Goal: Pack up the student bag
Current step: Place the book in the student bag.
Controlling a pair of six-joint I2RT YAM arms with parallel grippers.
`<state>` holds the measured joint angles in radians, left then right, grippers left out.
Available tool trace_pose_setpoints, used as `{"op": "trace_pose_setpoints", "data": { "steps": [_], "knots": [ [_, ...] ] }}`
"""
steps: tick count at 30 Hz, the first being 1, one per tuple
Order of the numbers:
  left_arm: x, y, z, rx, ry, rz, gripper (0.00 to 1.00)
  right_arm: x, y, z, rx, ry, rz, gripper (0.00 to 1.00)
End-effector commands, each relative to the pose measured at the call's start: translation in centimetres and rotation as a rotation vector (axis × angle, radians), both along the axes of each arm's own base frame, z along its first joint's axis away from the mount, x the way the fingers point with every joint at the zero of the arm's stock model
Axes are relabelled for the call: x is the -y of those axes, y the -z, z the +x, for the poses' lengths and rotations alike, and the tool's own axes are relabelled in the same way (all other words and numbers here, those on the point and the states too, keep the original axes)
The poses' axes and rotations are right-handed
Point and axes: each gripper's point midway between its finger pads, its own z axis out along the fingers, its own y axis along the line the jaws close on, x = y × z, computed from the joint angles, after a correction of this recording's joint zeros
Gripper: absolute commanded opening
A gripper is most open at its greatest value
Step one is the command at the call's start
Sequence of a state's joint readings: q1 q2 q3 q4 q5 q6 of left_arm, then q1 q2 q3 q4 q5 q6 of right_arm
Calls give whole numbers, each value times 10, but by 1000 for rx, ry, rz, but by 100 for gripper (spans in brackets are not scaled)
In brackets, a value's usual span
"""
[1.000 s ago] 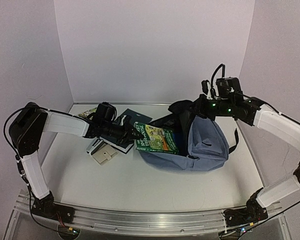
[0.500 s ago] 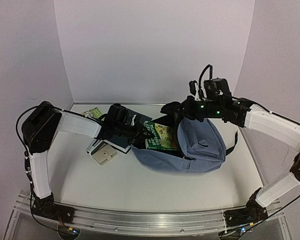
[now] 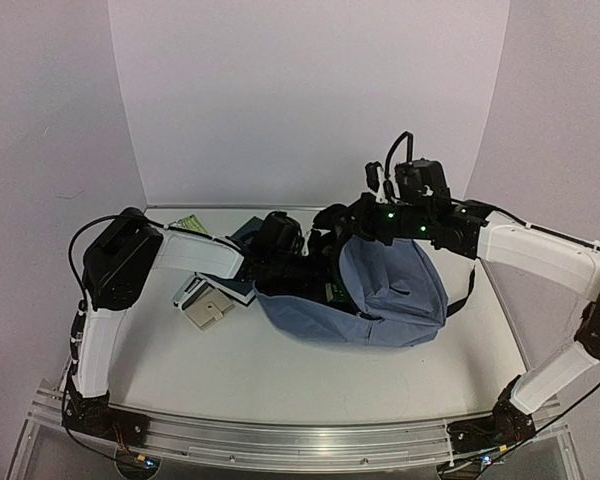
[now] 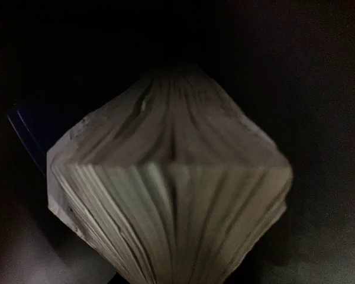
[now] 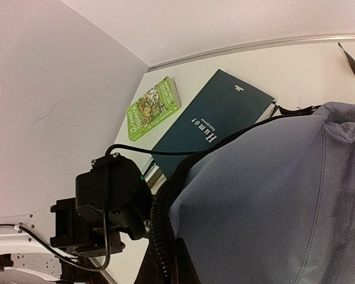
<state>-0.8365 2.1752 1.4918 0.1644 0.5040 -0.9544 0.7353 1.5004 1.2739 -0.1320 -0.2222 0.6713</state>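
The grey-blue student bag (image 3: 395,295) lies on the table with its mouth facing left. My right gripper (image 3: 332,220) is shut on the bag's upper zipper edge (image 5: 163,236) and holds the mouth up and open. My left gripper (image 3: 317,278) reaches into the mouth, shut on a green-covered book of which only a sliver (image 3: 332,291) shows. In the left wrist view the book's fanned page edges (image 4: 165,207) fill the dark bag interior, and my fingers are hidden. The bag's fabric (image 5: 272,195) covers the right half of the right wrist view.
A dark teal book titled "Humor" (image 5: 213,121) and a small green book (image 5: 152,107) lie behind the left arm (image 5: 106,201). A beige flat item (image 3: 208,308) and a white-and-black item (image 3: 187,290) lie left of the bag. Walls enclose three sides.
My left gripper has pushed the green book rightward from outside the mouth to almost wholly inside the bag. My right gripper has drawn the bag's upper edge leftward over it.
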Motion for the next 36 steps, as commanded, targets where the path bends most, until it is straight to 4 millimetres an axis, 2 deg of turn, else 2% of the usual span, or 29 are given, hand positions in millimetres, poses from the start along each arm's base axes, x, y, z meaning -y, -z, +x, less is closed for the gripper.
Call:
{"op": "trace_pose_setpoints", "data": {
  "steps": [1, 9, 12, 14, 19, 24, 30, 33, 36],
  "knots": [
    [6, 2, 12, 80, -6, 53, 13, -8, -57, 8, 144, 19, 135, 0],
    [-29, 11, 11, 126, -53, 246, 55, 13, -38, 12, 143, 118, 79, 0],
    [-37, 9, 7, 130, -53, 275, 64, 17, -31, 13, 137, 137, 61, 0],
    [-40, 10, 5, 129, -56, 287, 67, 21, -27, 14, 132, 154, 51, 0],
    [-36, 25, -3, 107, -36, 318, 67, 28, -20, 12, 118, 182, 46, 0],
    [-22, 33, -4, 98, -23, 296, 53, 32, -21, 9, 121, 188, 48, 0],
    [5, 19, 2, 132, 5, 212, 39, 35, -16, 9, 114, 201, 41, 0],
    [16, 13, 1, 139, 24, 163, 37, 37, -12, 9, 108, 210, 35, 0],
    [13, 4, 1, 157, 20, 167, 37, 42, -12, 8, 107, 228, 35, 0]
  ]
}}
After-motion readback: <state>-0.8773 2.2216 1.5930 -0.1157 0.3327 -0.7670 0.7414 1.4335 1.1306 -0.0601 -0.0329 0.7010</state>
